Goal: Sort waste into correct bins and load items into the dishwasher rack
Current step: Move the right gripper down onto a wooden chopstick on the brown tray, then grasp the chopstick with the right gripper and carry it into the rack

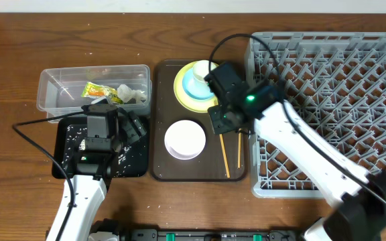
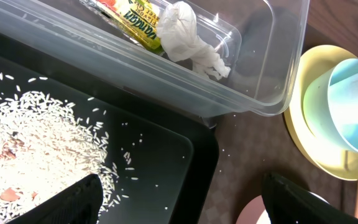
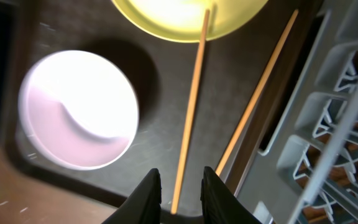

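Chopstick (image 3: 193, 93) end below right claw (image 3: 180, 193) tips, blurred; not gripped.

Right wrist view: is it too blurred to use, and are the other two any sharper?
Right wrist: blurred throughout, round white bowl blown out, thin wooden chopsticks soft-edged. Left wrist: sharp, crumpled white tissue crisp. Overhead: sharp, evenly lit.

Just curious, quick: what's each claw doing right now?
Left gripper: open, holding nothing.
Right gripper: jaws part open, holding nothing.
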